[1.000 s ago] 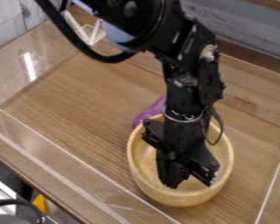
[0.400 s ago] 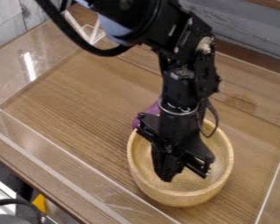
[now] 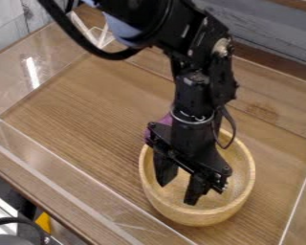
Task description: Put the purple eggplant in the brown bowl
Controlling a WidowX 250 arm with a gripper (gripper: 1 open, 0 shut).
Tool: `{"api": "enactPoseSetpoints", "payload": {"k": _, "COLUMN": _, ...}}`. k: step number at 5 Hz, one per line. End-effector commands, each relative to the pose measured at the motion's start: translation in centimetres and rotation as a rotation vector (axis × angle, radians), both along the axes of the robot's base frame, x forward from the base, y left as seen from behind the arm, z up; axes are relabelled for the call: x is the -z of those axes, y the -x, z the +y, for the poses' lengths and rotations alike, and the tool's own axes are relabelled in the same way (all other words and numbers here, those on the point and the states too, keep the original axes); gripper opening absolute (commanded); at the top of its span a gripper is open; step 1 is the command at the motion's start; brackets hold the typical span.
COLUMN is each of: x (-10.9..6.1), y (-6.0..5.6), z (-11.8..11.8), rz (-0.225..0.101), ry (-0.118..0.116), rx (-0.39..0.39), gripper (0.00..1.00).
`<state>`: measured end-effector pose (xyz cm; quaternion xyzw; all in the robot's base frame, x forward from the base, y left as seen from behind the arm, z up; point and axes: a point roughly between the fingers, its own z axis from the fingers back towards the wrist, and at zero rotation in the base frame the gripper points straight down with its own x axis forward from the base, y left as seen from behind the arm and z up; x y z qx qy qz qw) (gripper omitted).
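The brown bowl (image 3: 240, 188), a wide light wooden one with a thick rim, stands on the wooden table near the front. My gripper (image 3: 182, 185) points straight down into it, open, its two black fingers (image 3: 161, 172) spread apart above the bowl's floor. Nothing shows between the fingers. The purple eggplant is partly hidden behind the black hand and fingers, and a patch of it shows just left of the hand, near the bowl's back rim.
A clear plastic wall (image 3: 41, 144) runs along the table's left and front sides. The black arm (image 3: 182, 38) reaches in from the upper left, with cables beside it. Bare wooden tabletop (image 3: 92, 105) lies left of the bowl.
The fingers have spread from nearly together to wide apart inside the bowl. The purple patch seen beside the hand a second ago still shows. The hand has moved a little to the left.
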<state>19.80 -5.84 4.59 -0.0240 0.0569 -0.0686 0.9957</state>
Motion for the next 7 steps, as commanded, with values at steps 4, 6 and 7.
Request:
{"api": "enactPoseSetpoints", "payload": {"k": 4, "x": -1.26, "y": -1.78, "z": 0.73, "rz": -0.077, "ry": -0.022, "rx": -0.024, "gripper": 1.0}}
{"api": "enactPoseSetpoints", "payload": {"k": 6, "x": -1.05, "y": -1.97, "z": 1.05, "rz": -0.079, "ry": -0.036, "rx": -0.033, "gripper": 1.0}}
{"api": "enactPoseSetpoints", "payload": {"k": 7, "x": -0.97, "y": -2.09, "z": 1.21, "rz": -0.083, "ry": -0.044, "rx": -0.037, "gripper": 1.0}}
